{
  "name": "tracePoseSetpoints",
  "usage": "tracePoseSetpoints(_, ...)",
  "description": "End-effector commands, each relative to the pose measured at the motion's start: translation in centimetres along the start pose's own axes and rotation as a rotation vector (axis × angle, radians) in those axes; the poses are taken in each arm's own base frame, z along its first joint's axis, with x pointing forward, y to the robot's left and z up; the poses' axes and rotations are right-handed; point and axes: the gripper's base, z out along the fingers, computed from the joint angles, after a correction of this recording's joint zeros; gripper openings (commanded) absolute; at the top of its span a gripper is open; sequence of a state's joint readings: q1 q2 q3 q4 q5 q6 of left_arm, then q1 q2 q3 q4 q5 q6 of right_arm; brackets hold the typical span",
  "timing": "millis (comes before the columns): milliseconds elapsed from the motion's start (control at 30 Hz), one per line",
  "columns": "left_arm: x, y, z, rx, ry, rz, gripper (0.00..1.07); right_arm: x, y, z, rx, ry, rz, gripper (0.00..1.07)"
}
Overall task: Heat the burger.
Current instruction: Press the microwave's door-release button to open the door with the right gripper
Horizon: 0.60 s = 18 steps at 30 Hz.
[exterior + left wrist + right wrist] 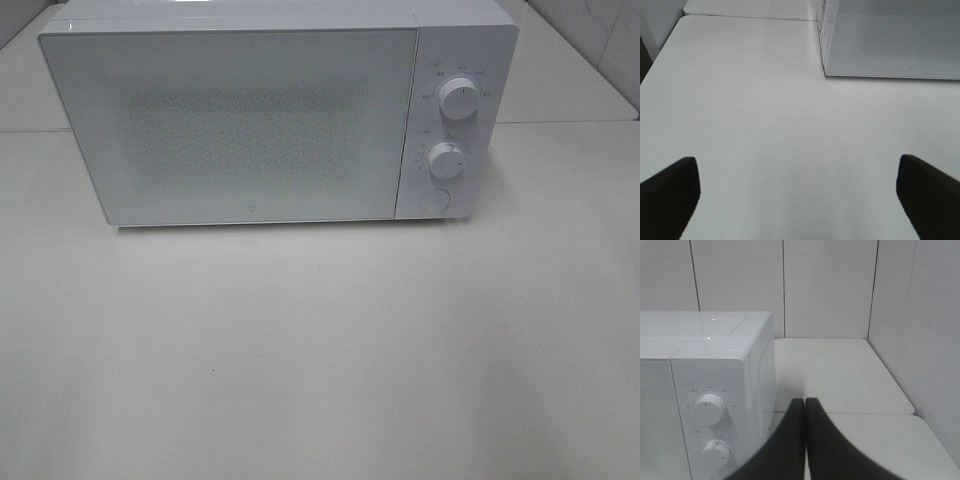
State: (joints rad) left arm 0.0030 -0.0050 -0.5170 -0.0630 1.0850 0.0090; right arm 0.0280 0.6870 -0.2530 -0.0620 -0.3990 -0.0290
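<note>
White microwave [240,120] shut, left hand [796,165] open, right hand [805,402] closed empty: a clumsy knob [457,98] turn could mis-set heating.

We recorded a white matte tabletop [320,350] as the supporting surface. A white box-shaped microwave oven [240,120] stood directly on it, towards the far side, with its door closed and its front facing the near edge. The control panel, on the right of the front face, carried an upper round white knob [458,99], a lower round white knob [446,160] and a round white button [434,199] below them. We noted a thin seam [570,122] crossing the tabletop beside the oven, where two sections met.
</note>
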Motion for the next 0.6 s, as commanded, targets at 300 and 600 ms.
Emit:
tracePoseSetpoints(300, 0.0, 0.0, -0.2, 0.001, -0.029, 0.004, 1.01, 3.4, 0.3, 3.9, -0.018, -0.001, -0.007, 0.0)
tracePoseSetpoints(600, 0.0, 0.0, -0.2, 0.001, -0.029, 0.004, 1.01, 6.1, 0.6, 6.4, -0.029, 0.036, 0.104, 0.0)
